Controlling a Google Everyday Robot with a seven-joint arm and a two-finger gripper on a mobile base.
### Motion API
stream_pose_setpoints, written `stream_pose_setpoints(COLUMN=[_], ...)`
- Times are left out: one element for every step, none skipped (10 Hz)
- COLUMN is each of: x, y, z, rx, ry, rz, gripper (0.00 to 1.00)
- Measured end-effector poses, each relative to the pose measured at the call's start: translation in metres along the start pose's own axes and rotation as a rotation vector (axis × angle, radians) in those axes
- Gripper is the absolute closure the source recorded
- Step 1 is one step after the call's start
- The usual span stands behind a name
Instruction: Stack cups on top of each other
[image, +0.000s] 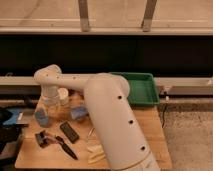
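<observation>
Gripper (44, 110) low over half-hidden blue-grey cup (41, 119), cream cup (63, 96) just beside it

Wooden table (150, 135). Green tray (143, 90) at back right corner. Front left, just ahead of the gripper (44, 111): flat black block (69, 132), dark-handled tool (64, 147) beside it. Pale strips (96, 153) near front edge.

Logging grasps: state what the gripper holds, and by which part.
Cannot be told. The gripper is right above the blue cup, left of the white cup.
</observation>
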Motion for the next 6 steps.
stream_pose_setpoints(x=[0.000, 0.000, 0.001, 0.002, 0.004, 0.006], y=[0.000, 0.002, 0.007, 0.012, 0.017, 0.023], z=[0.001, 0.001, -0.001, -0.007, -0.013, -0.022], rx=[-0.001, 0.000, -0.001, 0.001, 0.007, 0.014], ry=[0.001, 0.000, -0.008, -0.020, -0.032, -0.047], rz=[-0.003, -0.009, -0.020, -0.035, -0.049, -0.066], gripper=[0.80, 0.90, 0.98, 1.00, 1.00, 1.00])
